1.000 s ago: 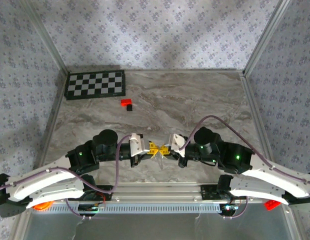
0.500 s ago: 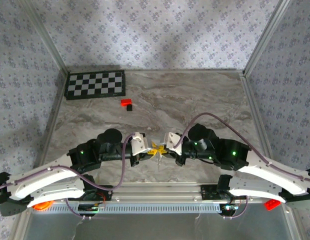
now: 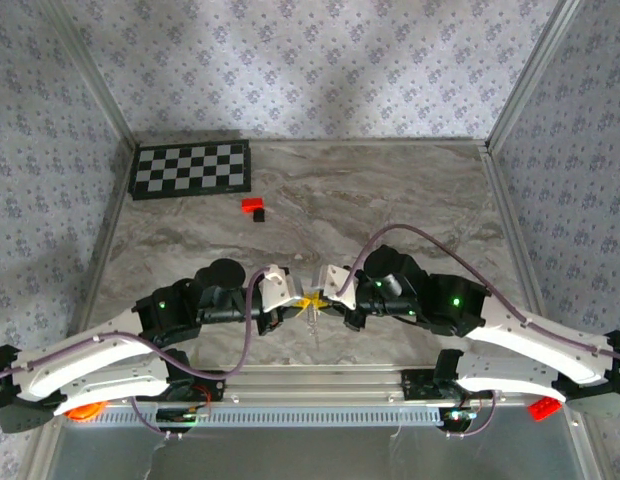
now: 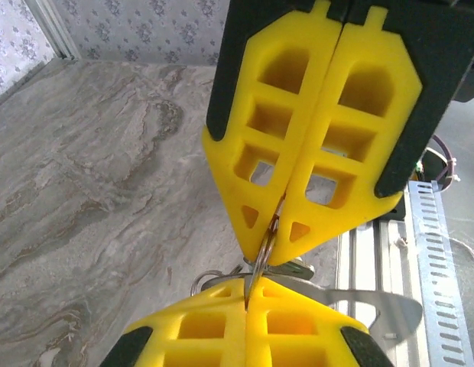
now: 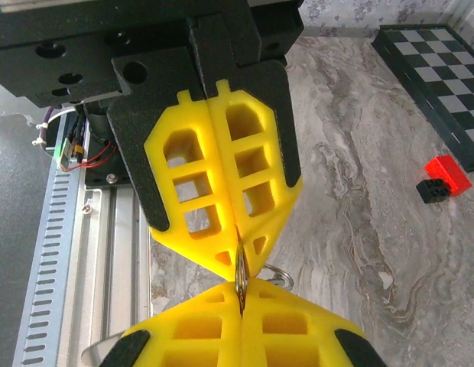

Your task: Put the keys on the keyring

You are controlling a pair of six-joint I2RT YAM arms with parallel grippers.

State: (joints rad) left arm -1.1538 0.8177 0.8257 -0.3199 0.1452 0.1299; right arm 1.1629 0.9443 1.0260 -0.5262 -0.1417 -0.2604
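Two grippers, one keyring, one key, one red-and-black block (image 3: 254,208) and one checkerboard (image 3: 190,168) are counted. Grey marbled table (image 3: 410,200), floral wallpapered walls (image 3: 310,70), a metal rail (image 3: 320,385) along the near edge. The left gripper (image 4: 248,300) and right gripper (image 4: 278,233) meet tip to tip near the table's near middle, each fully closed and pinching the keyring (image 4: 261,248), a thin metal loop seen edge-on, its long axis running left to right between them. The key (image 4: 367,304), flat and silvery, juts from the ring toward the near rail.
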